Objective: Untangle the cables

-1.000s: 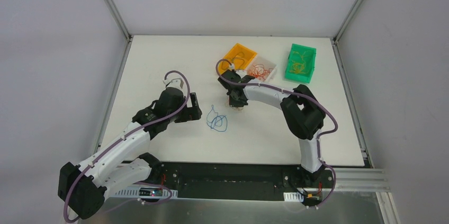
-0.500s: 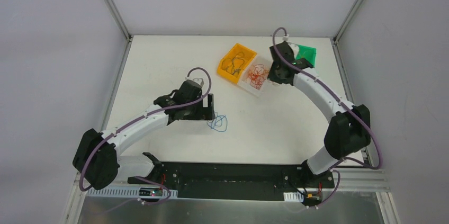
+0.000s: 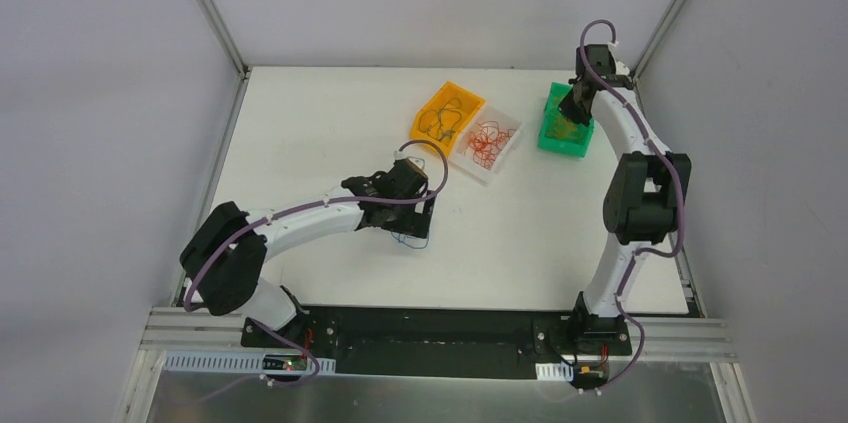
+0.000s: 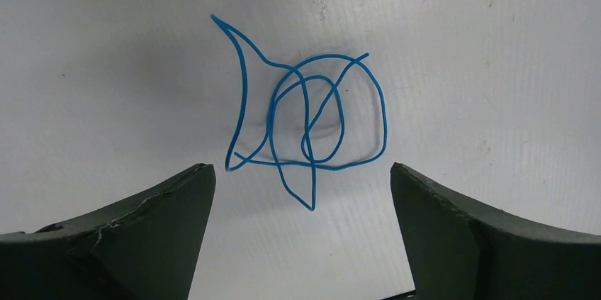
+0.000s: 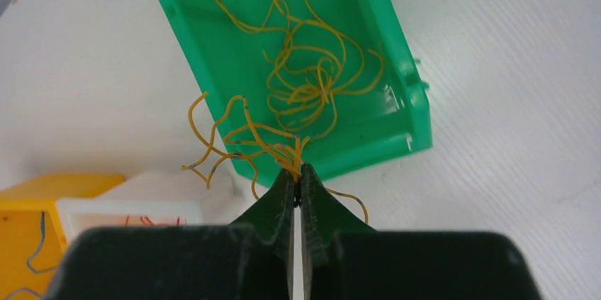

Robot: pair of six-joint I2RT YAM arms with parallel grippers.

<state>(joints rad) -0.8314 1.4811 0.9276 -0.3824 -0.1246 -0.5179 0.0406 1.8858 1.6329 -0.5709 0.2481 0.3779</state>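
A thin blue cable (image 4: pixel 308 119) lies curled on the white table, just ahead of my open, empty left gripper (image 4: pixel 301 193); in the top view it (image 3: pixel 410 239) peeks out beside the left gripper (image 3: pixel 413 215). My right gripper (image 5: pixel 298 170) is shut on a yellow cable (image 5: pixel 234 140) and holds it above the near edge of the green bin (image 5: pixel 393 112), which holds more yellow cables (image 5: pixel 305 66). In the top view the right gripper (image 3: pixel 573 113) is over the green bin (image 3: pixel 553 138).
An orange bin (image 3: pixel 428 135) with dark cables and a white bin (image 3: pixel 507 148) with red cables (image 3: pixel 486 139) stand at the back centre. Both also show at the lower left of the right wrist view: orange bin (image 5: pixel 14 211), white bin (image 5: pixel 92 208). Grey walls enclose the table.
My right arm swung from the table centre to the far right with the yellow cable, over the green bin. My left arm moved right, over the blue cable.
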